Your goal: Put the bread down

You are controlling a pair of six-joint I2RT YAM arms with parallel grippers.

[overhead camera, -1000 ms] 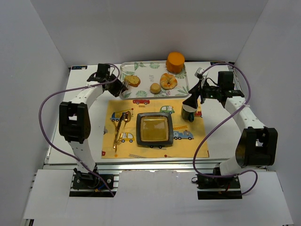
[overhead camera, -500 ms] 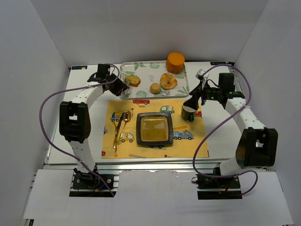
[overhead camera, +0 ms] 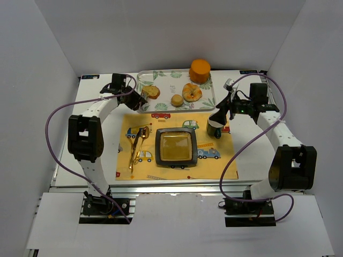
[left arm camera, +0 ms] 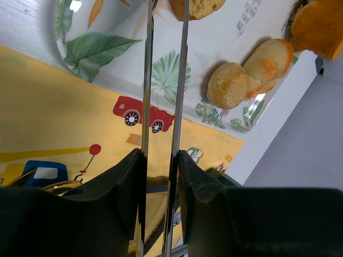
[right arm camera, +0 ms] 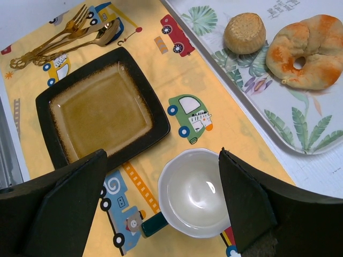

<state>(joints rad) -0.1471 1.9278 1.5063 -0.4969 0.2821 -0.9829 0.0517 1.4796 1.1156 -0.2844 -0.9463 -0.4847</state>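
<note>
With left tool (left arm camera: 161,158) pressed onto tongs (left arm camera: 179,80) gripping the bread (overhead camera: 151,92) at the tray's (overhead camera: 166,75) 9 o'clock end: hold squeeze steady, carry level toward plate (overhead camera: 175,147). Right tool (right arm camera: 161,160) spread; leave aside.

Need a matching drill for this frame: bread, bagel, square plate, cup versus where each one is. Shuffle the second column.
1 bread
2 bagel
3 square plate
4 cup

A middle of the placemat
B at the left end of the tray
C on the tray, right of the bun
D on the placemat, right of the square plate

Pairs: 1-B, 2-C, 3-A, 4-D
</note>
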